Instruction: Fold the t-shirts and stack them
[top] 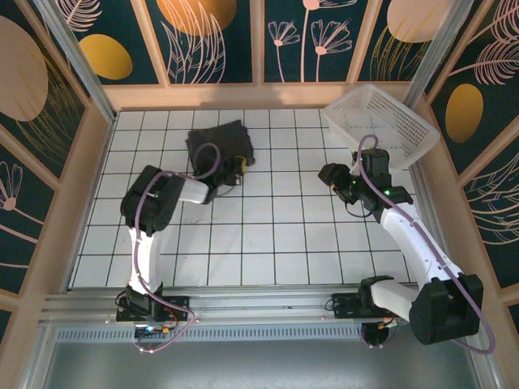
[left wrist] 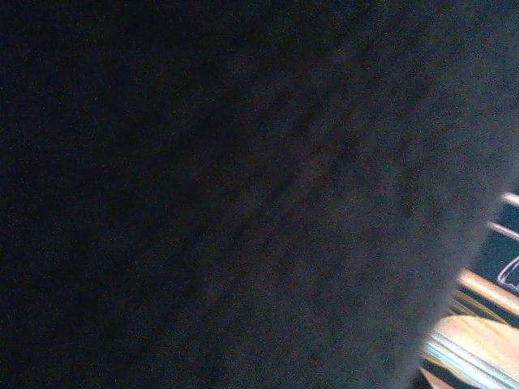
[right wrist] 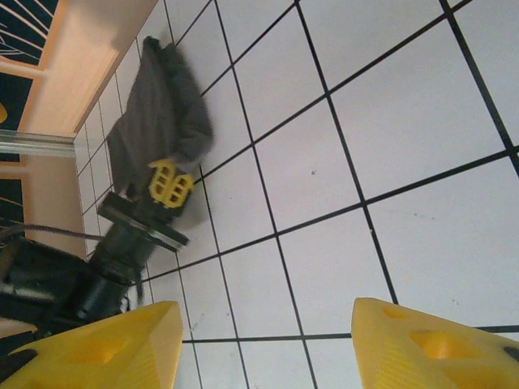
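Folding looks nearly done: the folded black t-shirt (top: 220, 142) lies right at my left jaws, pinched shut on its edge, far from my open right jaws; nothing stacked yet.

The t-shirt (top: 219, 144) lies on the tabletop (top: 276, 235) toward the far left, with the left gripper (top: 235, 168) at its near right edge. The basket (top: 381, 121) sits at the far right corner, and the right gripper (top: 328, 174) is before it, well apart from the t-shirt.
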`<state>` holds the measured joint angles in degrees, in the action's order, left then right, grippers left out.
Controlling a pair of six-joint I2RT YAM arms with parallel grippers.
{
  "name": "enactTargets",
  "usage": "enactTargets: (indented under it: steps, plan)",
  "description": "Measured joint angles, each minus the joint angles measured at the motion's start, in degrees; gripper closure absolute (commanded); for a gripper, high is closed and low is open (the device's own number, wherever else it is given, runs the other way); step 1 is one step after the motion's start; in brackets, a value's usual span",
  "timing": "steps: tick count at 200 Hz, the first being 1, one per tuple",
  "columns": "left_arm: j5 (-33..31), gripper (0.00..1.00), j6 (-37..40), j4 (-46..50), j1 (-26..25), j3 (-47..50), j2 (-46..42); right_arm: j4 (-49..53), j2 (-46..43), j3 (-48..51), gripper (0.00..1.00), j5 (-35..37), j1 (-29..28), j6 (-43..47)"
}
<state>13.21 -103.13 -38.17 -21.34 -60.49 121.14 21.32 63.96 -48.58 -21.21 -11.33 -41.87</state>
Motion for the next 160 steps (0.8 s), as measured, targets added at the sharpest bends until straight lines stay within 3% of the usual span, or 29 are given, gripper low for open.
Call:
enactTargets:
  steps: [41, 72, 100, 129, 160]
  plan:
    - [10.95, 1.00, 22.43, 10.27, 16.65, -2.91, -0.42, -0.42, 0.76, 0.00, 0.43, -0.39, 0.00, -0.20]
    - [15.08, 1.00, 39.41, 22.80, 25.70, -9.29, -0.37, -1.86, 1.49, 0.00, 0.43, -1.16, -0.04, -0.48]
    - [17.05, 1.00, 48.89, 29.88, 31.21, -12.35, 0.17, -3.93, 2.23, 0.00, 0.43, -2.67, -0.83, -0.39]
    - [17.66, 1.00, 55.84, 35.71, 32.54, -16.83, 1.77, -9.55, 2.03, 0.76, 0.43, -6.67, -2.12, -0.22]
    - [15.19, 0.40, 59.76, 38.21, 32.44, -16.61, 0.90, -17.44, -0.44, 3.50, 0.39, -11.06, -2.27, -1.40]
